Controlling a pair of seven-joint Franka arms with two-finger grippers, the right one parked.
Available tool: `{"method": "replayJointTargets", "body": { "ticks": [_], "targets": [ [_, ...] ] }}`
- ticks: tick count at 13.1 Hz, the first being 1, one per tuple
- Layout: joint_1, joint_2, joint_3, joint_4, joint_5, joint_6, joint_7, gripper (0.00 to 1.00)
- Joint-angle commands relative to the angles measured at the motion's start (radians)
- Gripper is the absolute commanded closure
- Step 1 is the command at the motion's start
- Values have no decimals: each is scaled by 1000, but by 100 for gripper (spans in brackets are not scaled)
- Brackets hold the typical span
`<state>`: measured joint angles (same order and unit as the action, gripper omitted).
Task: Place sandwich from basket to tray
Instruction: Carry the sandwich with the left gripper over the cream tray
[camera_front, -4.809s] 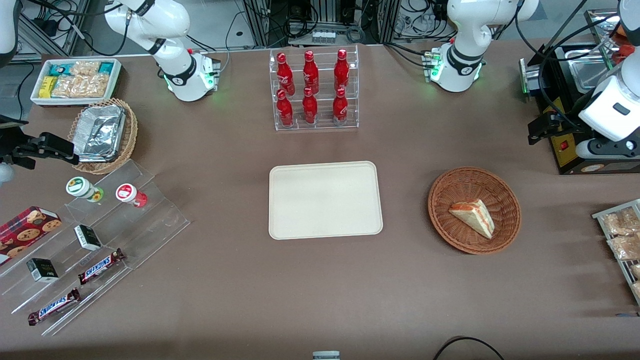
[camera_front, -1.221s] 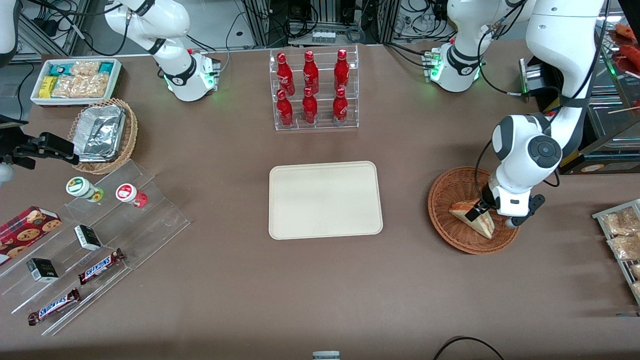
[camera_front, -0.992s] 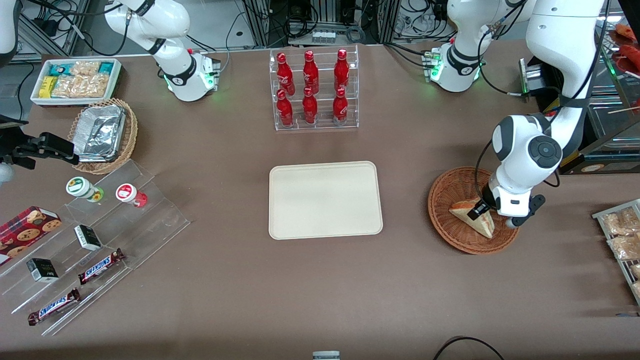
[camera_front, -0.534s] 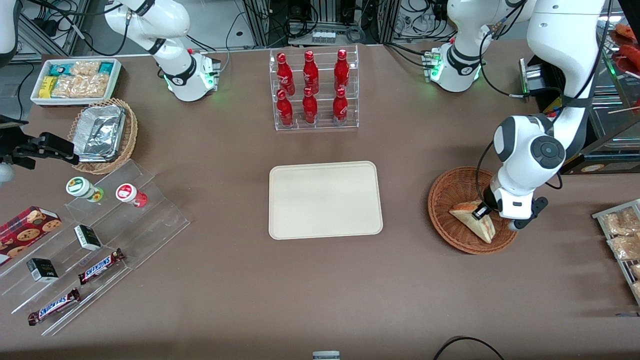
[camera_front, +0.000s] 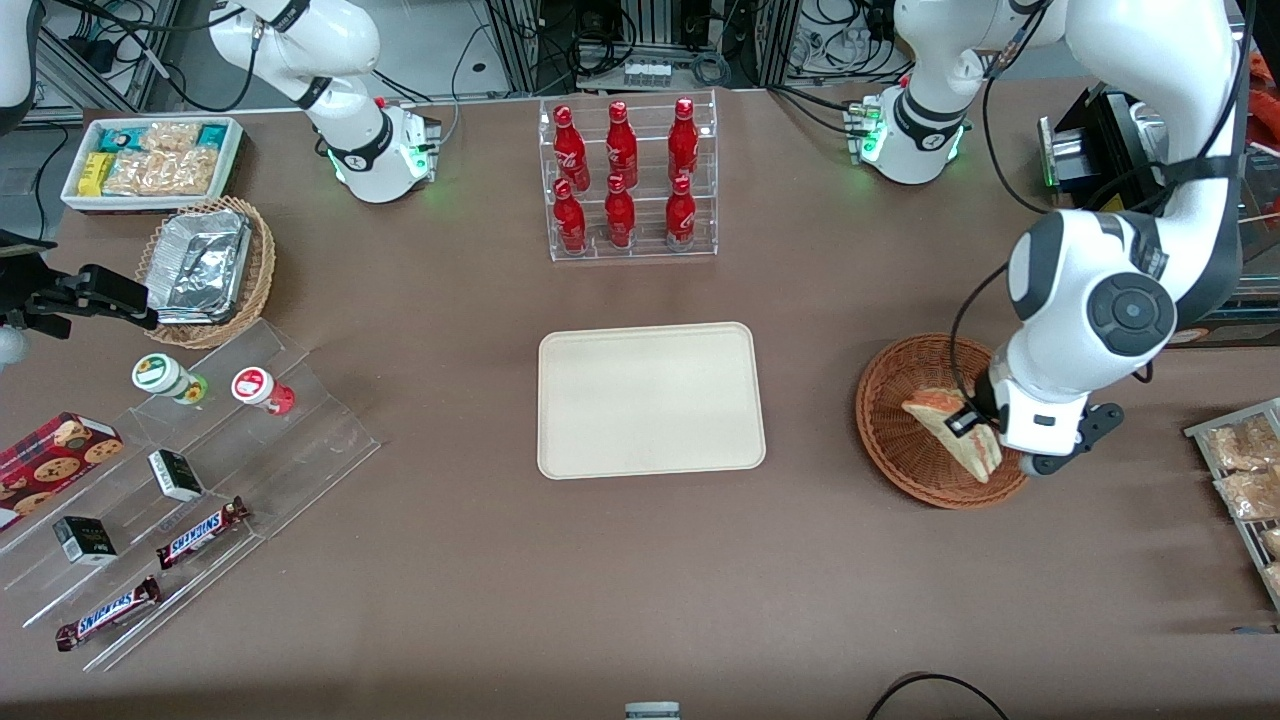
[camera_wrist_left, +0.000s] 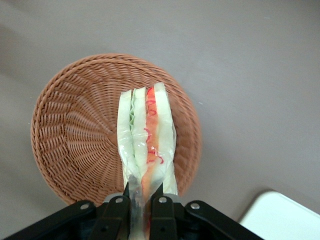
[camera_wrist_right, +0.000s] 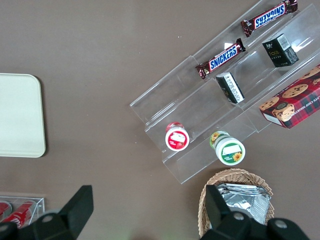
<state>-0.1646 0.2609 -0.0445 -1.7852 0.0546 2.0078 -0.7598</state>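
Claw (camera_wrist_left: 141, 200) pinching sandwich (camera_wrist_left: 146, 135) on edge, seemingly above basket (camera_wrist_left: 75, 135).

A robot lab staged as a snack shop — cables and racks (camera_front: 650, 40) edge a brown table (camera_front: 640, 560) with tiered bottles (camera_front: 625, 180) and Snickers (camera_front: 205, 532).

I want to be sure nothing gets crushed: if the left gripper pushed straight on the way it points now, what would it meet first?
The gripper, shut on the sandwich, points down at the basket. Going straight on, the sandwich would probably press into the basket's woven floor first; the gap between them is hard to judge.
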Motion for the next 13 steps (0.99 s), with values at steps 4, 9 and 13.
{"method": "replayJointTargets", "body": {
  "ticks": [4, 9, 13],
  "targets": [
    [-186, 37, 6, 182, 2, -109, -18, 100],
    [-361, 95, 2, 266, -56, -123, -23, 100],
    [-504, 263, 3, 416, -52, -118, -26, 100]
  ]
}}
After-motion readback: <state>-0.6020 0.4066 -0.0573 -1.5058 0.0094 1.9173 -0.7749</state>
